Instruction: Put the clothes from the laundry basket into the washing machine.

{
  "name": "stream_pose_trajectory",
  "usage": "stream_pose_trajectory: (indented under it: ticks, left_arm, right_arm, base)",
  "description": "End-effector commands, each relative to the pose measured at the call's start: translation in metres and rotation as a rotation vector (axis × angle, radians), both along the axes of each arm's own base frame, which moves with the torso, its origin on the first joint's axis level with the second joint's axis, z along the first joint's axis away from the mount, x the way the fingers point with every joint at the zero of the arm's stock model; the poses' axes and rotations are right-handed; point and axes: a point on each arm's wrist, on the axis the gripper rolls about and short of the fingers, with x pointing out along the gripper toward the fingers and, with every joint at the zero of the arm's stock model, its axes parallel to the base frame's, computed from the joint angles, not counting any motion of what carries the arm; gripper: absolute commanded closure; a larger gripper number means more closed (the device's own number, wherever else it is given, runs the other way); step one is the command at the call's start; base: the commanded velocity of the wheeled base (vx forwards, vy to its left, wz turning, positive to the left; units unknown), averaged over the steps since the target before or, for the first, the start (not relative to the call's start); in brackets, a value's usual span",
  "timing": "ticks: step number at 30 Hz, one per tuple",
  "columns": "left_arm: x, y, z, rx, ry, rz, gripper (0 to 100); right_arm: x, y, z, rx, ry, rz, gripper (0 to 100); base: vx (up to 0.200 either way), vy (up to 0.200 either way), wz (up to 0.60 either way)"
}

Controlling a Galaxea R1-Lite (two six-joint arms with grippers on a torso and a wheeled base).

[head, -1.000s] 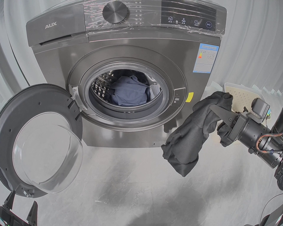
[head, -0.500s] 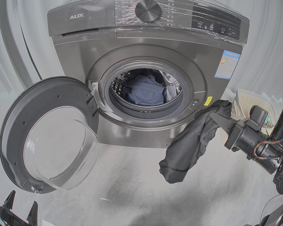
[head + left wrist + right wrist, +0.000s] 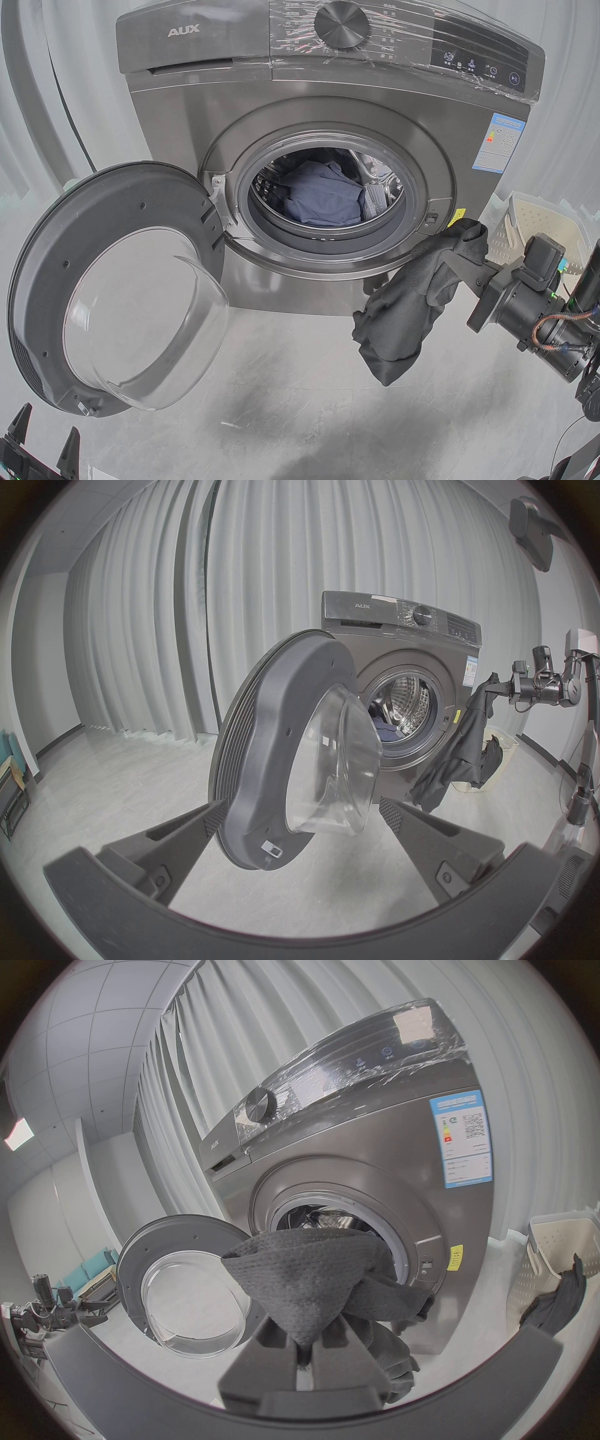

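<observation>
Now — fingers of your right gripper (image 3: 464,261) pinch the dark garment (image 3: 406,300) high beside the washing machine (image 3: 187,119) mouth, likely for loading; left gripper (image 3: 44,447) spread wide, empty.

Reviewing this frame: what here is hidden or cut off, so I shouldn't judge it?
Laundry basket inside: head view, blocked by the right arm and its own wall; right wrist view, cut by the picture's edge. A dark garment shows; other contents unknown.
Drum back: head view, hidden behind the blue clothes.
Right gripper fingertips: head view, buried in the dark garment.
Left gripper: head view, cut off by the bottom edge.
</observation>
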Motion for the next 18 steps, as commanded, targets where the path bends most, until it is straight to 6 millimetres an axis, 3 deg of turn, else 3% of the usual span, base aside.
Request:
stream_pose_trajectory:
  ticks: [1,3,6,9,11,14,16,17,18]
  left_arm:
    - [0.000,0.000,-0.005,0.010,-0.002,0.000,0]
    - [-0.002,-0.001,0.006,-0.002,-0.076,-0.029,0]
    - [-0.021,-0.005,0.071,-0.017,-0.311,-0.187,0]
    - [-0.012,-0.009,0.100,0.020,-0.242,-0.339,0]
    - [0.000,-0.011,0.107,0.025,-0.174,-0.431,0]
    - [0.043,-0.013,0.125,0.047,-0.057,-0.635,0]
    - [0.057,-0.013,0.128,0.053,-0.033,-0.680,0]
    - [0.078,-0.015,0.133,0.048,-0.007,-0.742,0]
    - [0.079,-0.015,0.134,0.048,-0.007,-0.746,0]
  right_arm:
    - [-0.006,0.017,-0.003,-0.004,0.011,0.029,100]
    - [-0.008,0.022,-0.001,0.002,0.008,0.045,100]
    - [-0.005,0.031,0.004,0.019,-0.013,0.071,100]
    - [-0.002,0.042,0.010,0.056,-0.050,0.096,100]
    - [0.000,0.047,0.011,0.067,-0.061,0.103,100]
    - [0.007,0.055,0.017,0.102,-0.096,0.103,100]
    - [0.008,0.057,0.019,0.111,-0.106,0.102,100]
    - [0.010,0.058,0.023,0.123,-0.118,0.103,100]
    - [0.010,0.058,0.023,0.124,-0.119,0.103,100]
  base:
    - [0.000,0.000,0.00]
    - [0.000,0.000,0.00]
    - [0.000,0.000,0.00]
    - [0.000,0.000,0.00]
    - [0.000,0.000,0.00]
    - [0.000,0.000,0.00]
    - [0.000,0.000,0.00]
    - [0.000,0.000,0.00]
    - [0.000,0.000,0.00]
